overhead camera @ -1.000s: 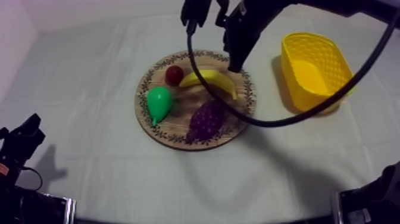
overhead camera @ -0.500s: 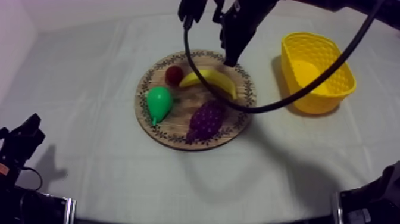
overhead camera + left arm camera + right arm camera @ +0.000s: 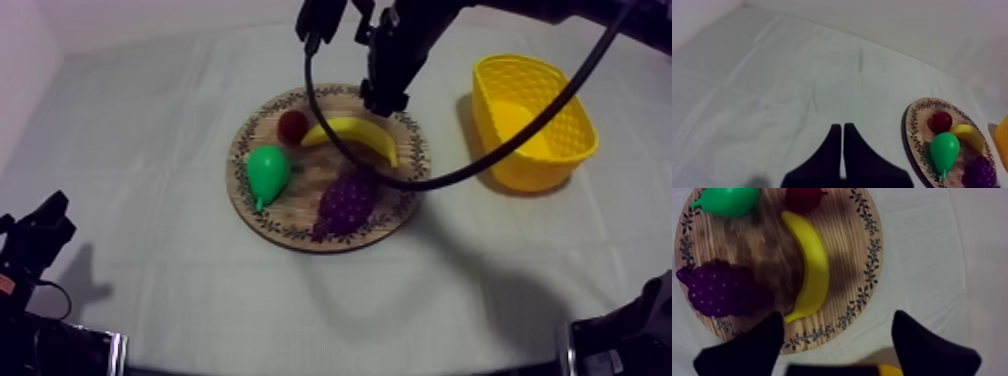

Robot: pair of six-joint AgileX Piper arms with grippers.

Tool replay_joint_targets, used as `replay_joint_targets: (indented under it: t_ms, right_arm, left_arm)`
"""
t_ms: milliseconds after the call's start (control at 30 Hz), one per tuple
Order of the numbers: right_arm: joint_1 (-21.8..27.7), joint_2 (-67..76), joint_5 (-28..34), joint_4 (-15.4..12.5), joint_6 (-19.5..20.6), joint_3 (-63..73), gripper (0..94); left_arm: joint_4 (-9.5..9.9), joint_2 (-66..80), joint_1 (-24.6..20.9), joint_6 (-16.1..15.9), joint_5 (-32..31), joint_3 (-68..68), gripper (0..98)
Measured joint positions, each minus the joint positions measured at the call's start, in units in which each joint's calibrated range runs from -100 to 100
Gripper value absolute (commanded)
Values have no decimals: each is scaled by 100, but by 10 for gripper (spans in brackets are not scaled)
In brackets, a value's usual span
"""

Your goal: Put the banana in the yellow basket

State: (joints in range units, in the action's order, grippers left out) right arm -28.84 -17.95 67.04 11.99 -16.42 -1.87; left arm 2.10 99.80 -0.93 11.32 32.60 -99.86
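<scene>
The yellow banana (image 3: pixel 352 132) lies on the round wooden board (image 3: pixel 300 225), toward its far side, between a small red fruit (image 3: pixel 292 124) and the grapes (image 3: pixel 347 200). My right gripper (image 3: pixel 384 100) hangs above the board's far rim, just beyond the banana. In the right wrist view its fingers (image 3: pixel 764 338) stand wide apart over the board's edge, with the banana (image 3: pixel 812 268) a little ahead of them and nothing between them. The yellow basket (image 3: pixel 532 120) stands to the right of the board. My left gripper (image 3: pixel 843 150) rests low at the left, fingers together.
A green pear (image 3: pixel 267 172) lies on the board's left half, with the grapes (image 3: pixel 717 288) to its right. Bare cloth separates the board from the basket. The right arm reaches in from the upper right.
My right gripper has drifted a little left and back, from the board's right rim toward the far rim near the banana. The left arm and the fruit have not moved.
</scene>
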Motion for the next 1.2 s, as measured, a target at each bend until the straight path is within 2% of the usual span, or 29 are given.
replay_joint_targets:
  t_ms: [433, 1200]
  right_arm:
    - [-47, -348, 38, -15, 48, 284, 770]
    - [-28, -2383, 142, 145, 336, 1499, 764]
  left_arm:
    - [0, 0, 0, 0, 0, 0, 1]
    - [0, 0, 0, 0, 0, 0, 1]
